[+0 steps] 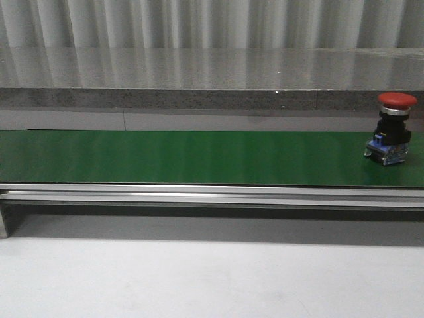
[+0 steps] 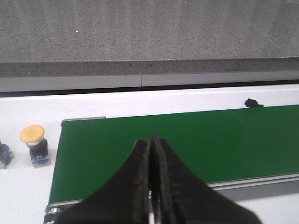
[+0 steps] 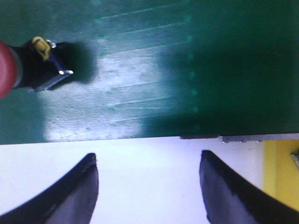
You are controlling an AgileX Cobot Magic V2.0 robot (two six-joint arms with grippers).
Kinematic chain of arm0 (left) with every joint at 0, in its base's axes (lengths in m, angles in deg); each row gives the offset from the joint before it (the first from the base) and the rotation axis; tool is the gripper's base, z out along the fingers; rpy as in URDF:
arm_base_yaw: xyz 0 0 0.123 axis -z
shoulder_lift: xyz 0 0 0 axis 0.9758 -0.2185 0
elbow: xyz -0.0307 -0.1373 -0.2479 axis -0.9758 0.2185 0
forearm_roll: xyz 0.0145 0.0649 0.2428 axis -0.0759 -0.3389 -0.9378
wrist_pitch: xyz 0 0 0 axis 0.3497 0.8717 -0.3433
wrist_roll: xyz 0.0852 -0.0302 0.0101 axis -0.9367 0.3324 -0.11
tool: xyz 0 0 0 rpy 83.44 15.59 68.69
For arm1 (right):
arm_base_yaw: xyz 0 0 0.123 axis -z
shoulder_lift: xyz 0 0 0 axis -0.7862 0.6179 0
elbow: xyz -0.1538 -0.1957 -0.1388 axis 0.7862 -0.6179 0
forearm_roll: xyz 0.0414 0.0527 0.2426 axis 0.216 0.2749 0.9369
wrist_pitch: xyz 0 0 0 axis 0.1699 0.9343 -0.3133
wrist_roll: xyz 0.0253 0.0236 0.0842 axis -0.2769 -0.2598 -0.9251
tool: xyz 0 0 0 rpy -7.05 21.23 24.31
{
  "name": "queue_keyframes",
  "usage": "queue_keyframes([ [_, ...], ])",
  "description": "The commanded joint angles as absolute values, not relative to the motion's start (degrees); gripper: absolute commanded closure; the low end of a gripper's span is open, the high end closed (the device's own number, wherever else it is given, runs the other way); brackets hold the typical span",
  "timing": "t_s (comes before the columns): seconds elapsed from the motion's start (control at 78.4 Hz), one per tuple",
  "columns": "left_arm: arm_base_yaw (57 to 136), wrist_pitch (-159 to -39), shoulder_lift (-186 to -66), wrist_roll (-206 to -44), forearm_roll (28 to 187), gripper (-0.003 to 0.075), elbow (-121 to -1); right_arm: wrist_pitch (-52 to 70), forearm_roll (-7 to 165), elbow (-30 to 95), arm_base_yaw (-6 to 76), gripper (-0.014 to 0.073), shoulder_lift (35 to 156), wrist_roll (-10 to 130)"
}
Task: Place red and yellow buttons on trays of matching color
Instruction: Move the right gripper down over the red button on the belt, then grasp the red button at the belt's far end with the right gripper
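A red button (image 1: 395, 126) with a black body and blue base stands on the green conveyor belt (image 1: 185, 156) at its right end. It also shows in the right wrist view (image 3: 28, 65), lying across the belt from my open, empty right gripper (image 3: 148, 161), which hangs over the white table. A yellow tray's edge (image 3: 281, 172) shows beside that gripper. A yellow button (image 2: 33, 143) stands on the white table just off the belt's end in the left wrist view. My left gripper (image 2: 151, 140) is shut and empty above the belt (image 2: 187, 144). Neither gripper shows in the front view.
A grey stone ledge (image 1: 212, 79) runs behind the belt. A metal rail (image 1: 212, 194) edges the belt's front. A blue-based part (image 2: 3, 154) lies beside the yellow button. A small dark scrap (image 2: 252, 102) lies on the table beyond the belt.
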State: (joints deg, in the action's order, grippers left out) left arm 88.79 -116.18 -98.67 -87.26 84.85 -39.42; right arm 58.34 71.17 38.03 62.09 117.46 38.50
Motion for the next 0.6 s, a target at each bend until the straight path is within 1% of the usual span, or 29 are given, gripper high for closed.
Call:
queue_keyframes([
  [0.0,89.3,-111.9,-98.8,-87.2,85.6,0.0741,-41.0,58.0,74.1,40.8,61.7,0.0086,117.2,41.2],
  [0.14,89.3,-111.9,-98.8,-87.2,85.6,0.0741,-41.0,58.6,75.8,41.3,60.5,0.001,119.4,43.2],
  [0.344,89.3,-111.9,-98.8,-87.2,85.6,0.0741,-41.0,58.3,75.8,41.9,58.2,0.0012,122.5,45.2],
  [0.587,89.3,-111.9,-98.8,-87.2,85.6,0.0741,-41.0,54.1,75.8,47.2,56.9,0.0012,127.6,49.0],
])
